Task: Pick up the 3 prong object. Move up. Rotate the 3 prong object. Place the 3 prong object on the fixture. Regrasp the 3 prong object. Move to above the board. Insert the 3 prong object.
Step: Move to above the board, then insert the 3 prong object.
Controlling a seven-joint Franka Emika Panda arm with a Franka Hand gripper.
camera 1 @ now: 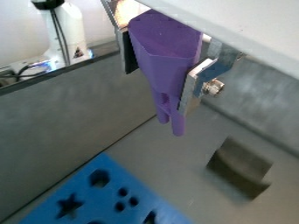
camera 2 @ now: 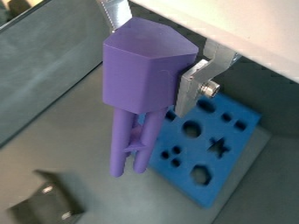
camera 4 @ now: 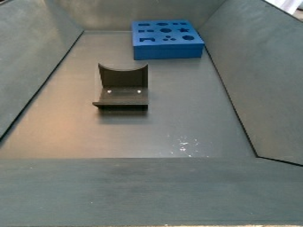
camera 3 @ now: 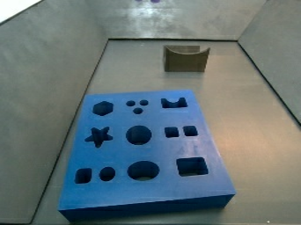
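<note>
The gripper [camera 2: 158, 74] was clamped on the purple 3 prong object [camera 2: 142, 83], prongs hanging down, high above the floor. Below lay the blue board [camera 3: 141, 145], well apart from the dark fixture [camera 4: 122, 87].

**Where things sit**

My fingers [camera 2: 197, 83] hang above the floor [camera 3: 141, 83], well clear of it, with the 3 prong object [camera 2: 138, 79] between them, prongs pointing down. Below, the board [camera 3: 146, 149] lies flat on the floor. The fixture [camera 3: 185, 57] stands apart from it, beyond one short end.
</note>
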